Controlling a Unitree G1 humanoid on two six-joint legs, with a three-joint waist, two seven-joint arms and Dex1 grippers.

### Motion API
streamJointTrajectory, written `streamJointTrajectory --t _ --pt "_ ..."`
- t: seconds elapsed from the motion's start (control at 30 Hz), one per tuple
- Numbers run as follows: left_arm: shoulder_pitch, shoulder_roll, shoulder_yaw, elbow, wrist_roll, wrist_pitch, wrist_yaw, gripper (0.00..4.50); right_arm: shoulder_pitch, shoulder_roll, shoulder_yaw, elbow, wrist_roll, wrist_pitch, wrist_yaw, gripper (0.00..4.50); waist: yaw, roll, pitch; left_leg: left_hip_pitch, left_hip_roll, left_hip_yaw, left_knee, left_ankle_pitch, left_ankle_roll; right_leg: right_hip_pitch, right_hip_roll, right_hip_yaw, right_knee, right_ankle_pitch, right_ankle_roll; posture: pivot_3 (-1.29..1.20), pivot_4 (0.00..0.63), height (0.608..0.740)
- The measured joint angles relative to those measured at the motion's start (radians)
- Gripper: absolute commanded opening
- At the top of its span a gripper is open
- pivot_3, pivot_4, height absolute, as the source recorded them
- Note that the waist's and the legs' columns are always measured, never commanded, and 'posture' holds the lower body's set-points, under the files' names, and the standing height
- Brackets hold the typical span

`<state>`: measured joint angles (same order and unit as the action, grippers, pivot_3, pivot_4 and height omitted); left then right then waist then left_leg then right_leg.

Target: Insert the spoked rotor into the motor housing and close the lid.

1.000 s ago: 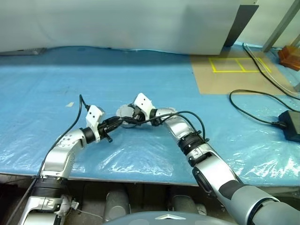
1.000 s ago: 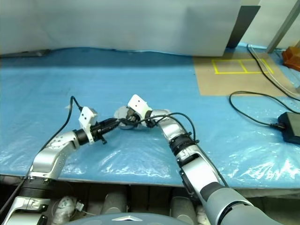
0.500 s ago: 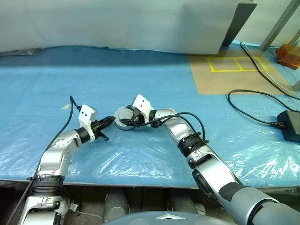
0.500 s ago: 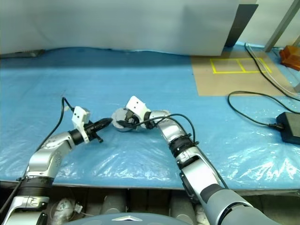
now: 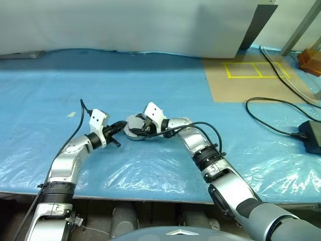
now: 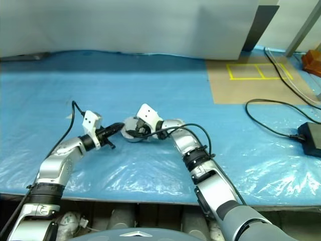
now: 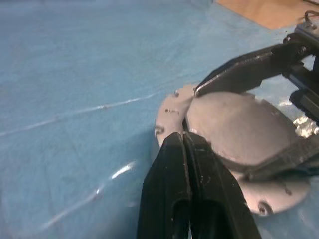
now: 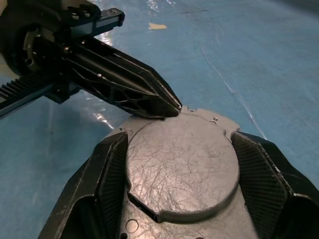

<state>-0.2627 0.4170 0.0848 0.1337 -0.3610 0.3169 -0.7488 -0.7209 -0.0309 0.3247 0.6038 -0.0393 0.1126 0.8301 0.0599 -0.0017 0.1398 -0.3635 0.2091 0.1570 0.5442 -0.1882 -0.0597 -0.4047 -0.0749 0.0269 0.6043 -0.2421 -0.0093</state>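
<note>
Right wrist view: right gripper (image 8: 182,164) straddles the lid (image 8: 182,167), hiding its sides.

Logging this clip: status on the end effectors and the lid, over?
Left end effector shut, tip at the lid's edge. Right end effector straddles the lid on the motor housing. Nothing in the way.

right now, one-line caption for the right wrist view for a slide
Right gripper straddles the lid while the shut left gripper touches its rim.

The tabletop (image 5: 60,95) was covered with blue plastic sheeting (image 5: 150,165); the motor housing (image 5: 134,129) rested near centre, a black cable (image 5: 271,120) lay right.
</note>
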Motion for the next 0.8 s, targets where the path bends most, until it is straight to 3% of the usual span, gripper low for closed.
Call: streamJointTrajectory --t 0.4,0.43,0.53,0.8 --pt "0.012 0.034 -0.008 -0.027 -0.002 0.038 -0.032 0.09 0.001 0.002 0.006 -0.005 -0.002 0.0 0.011 2.93 -0.011 -0.001 -0.001 -0.001 0.001 -0.002 -0.003 0.0 0.0 0.0 0.0 -0.003 0.0 -0.002 -0.002 0.0 0.15 0.74" --pt "0.015 0.036 -0.008 -0.03 -0.001 0.038 -0.035 0.05 0.001 0.002 0.006 -0.005 -0.001 0.0 0.011 3.65 -0.011 -0.001 -0.001 -0.001 0.001 -0.002 -0.003 0.0 0.0 0.0 0.0 -0.003 0.0 -0.002 -0.002 0.0 0.15 0.74" --pt "0.021 0.037 -0.011 -0.035 0.005 0.035 -0.046 0.05 0.004 0.006 0.004 -0.012 0.005 0.006 0.022 4.48 -0.011 -0.001 -0.001 0.0 0.001 -0.002 -0.003 0.0 0.0 0.001 0.0 -0.003 0.0 -0.003 -0.002 0.0 0.15 0.74" --pt "0.023 0.036 -0.012 -0.035 0.012 0.029 -0.051 0.05 0.007 0.004 -0.003 -0.014 0.004 -0.037 -0.002 4.48 -0.01 -0.001 -0.001 -0.001 0.001 -0.001 -0.002 0.0 0.0 0.001 0.0 -0.003 0.0 -0.004 -0.004 0.0 0.15 0.74"
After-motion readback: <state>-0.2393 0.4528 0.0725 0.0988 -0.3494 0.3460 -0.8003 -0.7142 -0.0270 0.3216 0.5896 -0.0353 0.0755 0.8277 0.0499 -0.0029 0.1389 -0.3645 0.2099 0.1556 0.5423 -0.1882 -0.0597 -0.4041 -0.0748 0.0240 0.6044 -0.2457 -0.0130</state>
